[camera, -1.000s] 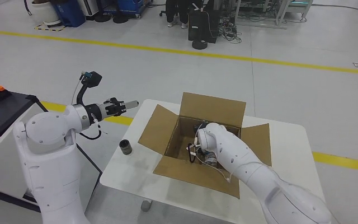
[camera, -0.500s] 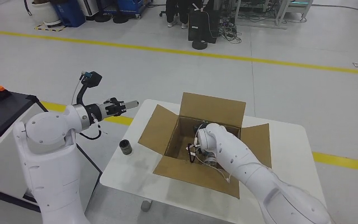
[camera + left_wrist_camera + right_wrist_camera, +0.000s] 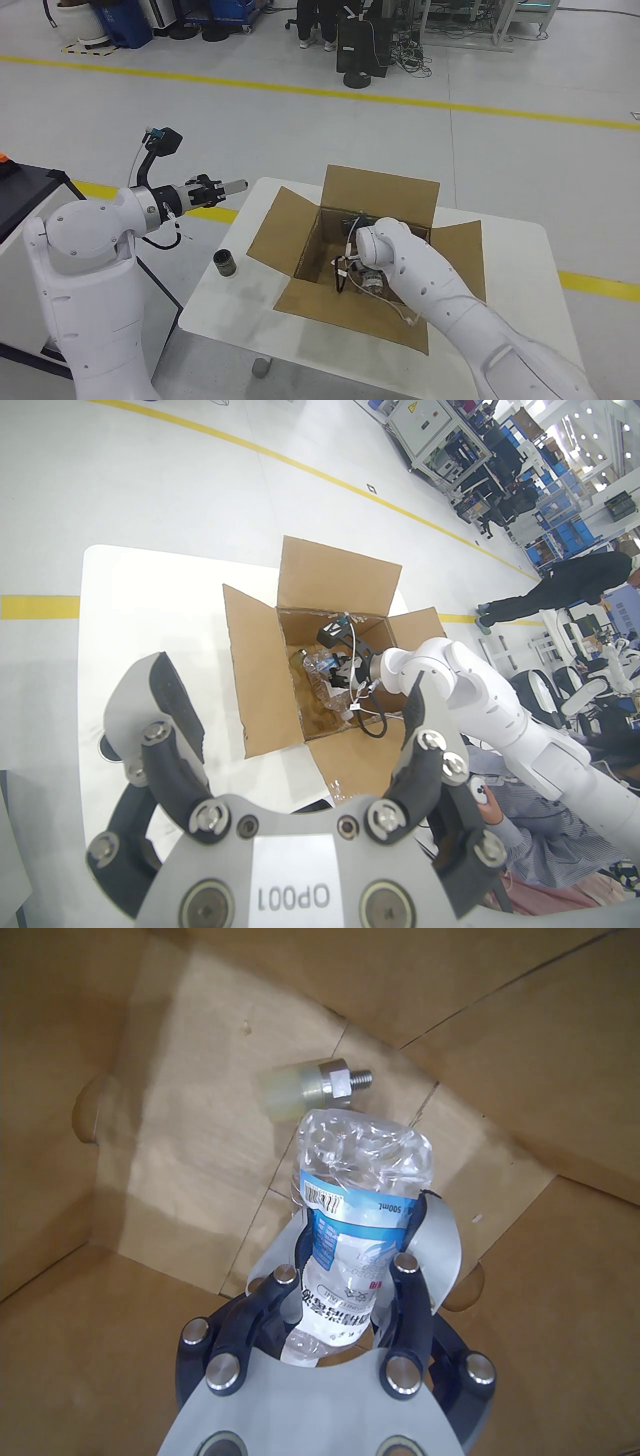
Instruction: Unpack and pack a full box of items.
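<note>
An open cardboard box (image 3: pixel 292 228) stands on the white table (image 3: pixel 510 270). My right gripper (image 3: pixel 362 1223) is down inside the box (image 3: pixel 200 1143), shut on a crumpled clear water bottle (image 3: pixel 360 1168) with a blue label. Just past the bottle's end, a pale cylinder with a threaded metal stud (image 3: pixel 307 1088) lies on the box floor. The left wrist view shows the bottle (image 3: pixel 324 692) and right gripper (image 3: pixel 336 670) low in the box (image 3: pixel 255 680). My left gripper (image 3: pixel 240 186) hangs open and empty in the air beyond the table's left edge (image 3: pixel 290 680).
A small dark cylinder (image 3: pixel 225 263) stands on the table left of the box. The box's four flaps are folded outward. Bare table surface lies to the right of the box and along the front edge.
My right arm has shifted slightly with the bottle still held. The left arm has kept still.
</note>
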You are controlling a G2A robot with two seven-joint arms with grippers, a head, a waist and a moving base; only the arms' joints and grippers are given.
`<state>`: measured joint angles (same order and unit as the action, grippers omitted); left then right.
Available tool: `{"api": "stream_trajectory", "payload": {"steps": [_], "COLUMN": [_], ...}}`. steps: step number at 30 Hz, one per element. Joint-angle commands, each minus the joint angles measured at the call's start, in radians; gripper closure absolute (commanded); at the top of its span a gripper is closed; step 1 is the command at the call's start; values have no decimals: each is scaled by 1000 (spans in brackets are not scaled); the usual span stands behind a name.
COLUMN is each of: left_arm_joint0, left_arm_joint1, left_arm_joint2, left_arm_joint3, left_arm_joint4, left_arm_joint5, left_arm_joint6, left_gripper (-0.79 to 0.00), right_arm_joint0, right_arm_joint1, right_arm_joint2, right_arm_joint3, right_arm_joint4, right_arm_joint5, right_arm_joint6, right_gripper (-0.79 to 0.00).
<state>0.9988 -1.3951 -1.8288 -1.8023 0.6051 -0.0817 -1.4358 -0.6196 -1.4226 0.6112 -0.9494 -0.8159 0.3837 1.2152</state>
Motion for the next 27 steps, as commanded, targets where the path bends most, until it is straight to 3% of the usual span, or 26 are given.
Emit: {"api": "stream_trajectory", "payload": {"steps": [1,21,22,23,24,25,27], "left_arm_joint0": [0,0,0,0,0,0,0], "left_arm_joint1": [0,0,0,0,0,0,0], "left_arm_joint2": [0,0,0,0,0,0,0], "left_arm_joint3": [0,0,0,0,0,0,0], "left_arm_joint4": [0,0,0,0,0,0,0], "left_arm_joint5": [0,0,0,0,0,0,0], "left_arm_joint6": [0,0,0,0,0,0,0], "left_gripper": [-785,-785,-785,-785,-785,-785,-785], "right_arm_joint0": [-13,-127,-127,-128,-129,-130,-133], "right_arm_joint1": [9,73,73,72,71,71,72], "right_arm_joint2": [17,159,159,159,159,161,163], "right_arm_joint3": [-26,-230,-227,-228,-232,-238,-253], "right_arm_joint4": [-7,-99,-106,-112,-111,-114,-131], "right_arm_joint5": [1,-1,2,7,8,11,18], "right_arm_joint6": [10,70,70,66,67,68,69], "right_gripper": [0,0,-129,-351,-733,-785,-785]}}
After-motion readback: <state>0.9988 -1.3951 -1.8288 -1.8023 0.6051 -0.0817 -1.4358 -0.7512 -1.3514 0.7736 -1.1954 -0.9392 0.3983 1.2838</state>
